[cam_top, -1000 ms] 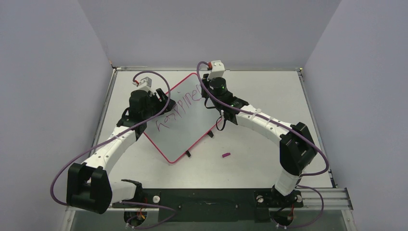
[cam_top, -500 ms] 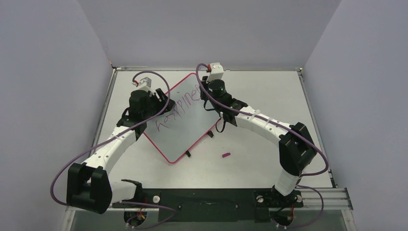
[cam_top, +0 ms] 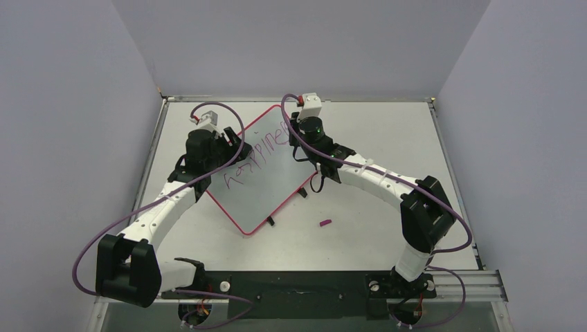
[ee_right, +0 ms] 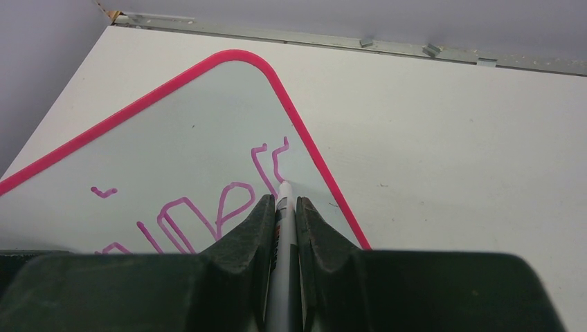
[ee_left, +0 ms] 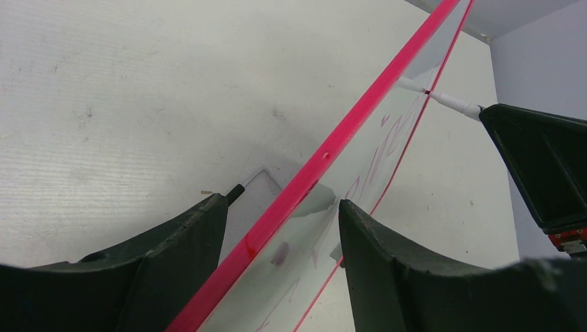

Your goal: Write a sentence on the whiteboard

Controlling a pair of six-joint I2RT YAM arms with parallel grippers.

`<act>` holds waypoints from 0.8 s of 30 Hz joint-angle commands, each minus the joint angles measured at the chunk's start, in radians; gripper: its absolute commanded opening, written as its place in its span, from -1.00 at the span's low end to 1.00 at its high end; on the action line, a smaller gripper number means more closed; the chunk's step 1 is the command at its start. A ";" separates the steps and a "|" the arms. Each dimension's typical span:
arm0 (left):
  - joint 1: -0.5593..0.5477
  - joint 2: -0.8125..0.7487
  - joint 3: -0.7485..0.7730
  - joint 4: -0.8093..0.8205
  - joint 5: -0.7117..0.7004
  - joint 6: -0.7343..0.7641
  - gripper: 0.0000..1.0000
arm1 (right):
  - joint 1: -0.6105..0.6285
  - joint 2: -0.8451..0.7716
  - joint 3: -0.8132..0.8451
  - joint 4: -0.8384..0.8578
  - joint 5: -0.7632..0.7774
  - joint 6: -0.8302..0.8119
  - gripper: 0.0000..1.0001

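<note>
The whiteboard (cam_top: 266, 187), white with a pink frame, lies turned diagonally on the table. The sentence (cam_top: 250, 160) runs in purple up toward the board's far corner, and its last letters (ee_right: 268, 160) sit just beside the pink frame. My right gripper (ee_right: 285, 204) is shut on a white marker (ee_right: 284, 235) whose tip touches the board at the final letter. In the top view my right gripper (cam_top: 295, 136) hangs over that corner. My left gripper (ee_left: 282, 202) stands open astride the board's pink left edge (ee_left: 360, 117), shown in the top view as my left gripper (cam_top: 227, 140).
A small purple marker cap (cam_top: 324, 223) lies on the table right of the board. Black clips (cam_top: 271, 221) stick out from the board's lower right edge. Grey walls close the table in on three sides, with a metal rail (ee_right: 387, 45) along the back.
My right gripper has moved slightly down and away from the board's far corner with the marker, adding to the last letters. The left arm and the board have stayed still.
</note>
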 commanded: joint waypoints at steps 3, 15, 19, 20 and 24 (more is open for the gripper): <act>-0.026 0.011 -0.029 0.042 0.025 0.070 -0.07 | -0.019 -0.023 0.003 -0.007 0.026 0.004 -1.00; -0.026 0.013 -0.029 0.042 0.025 0.070 -0.07 | -0.026 -0.013 -0.002 -0.016 0.047 -0.001 -1.00; -0.026 0.013 -0.029 0.043 0.025 0.070 -0.07 | -0.027 -0.018 -0.016 -0.013 0.042 0.013 -1.00; -0.026 0.014 -0.029 0.042 0.025 0.070 -0.07 | -0.026 -0.019 -0.021 -0.013 0.041 0.016 -1.00; -0.026 0.017 -0.028 0.042 0.026 0.071 -0.07 | -0.027 -0.029 -0.040 -0.007 0.034 0.029 -1.00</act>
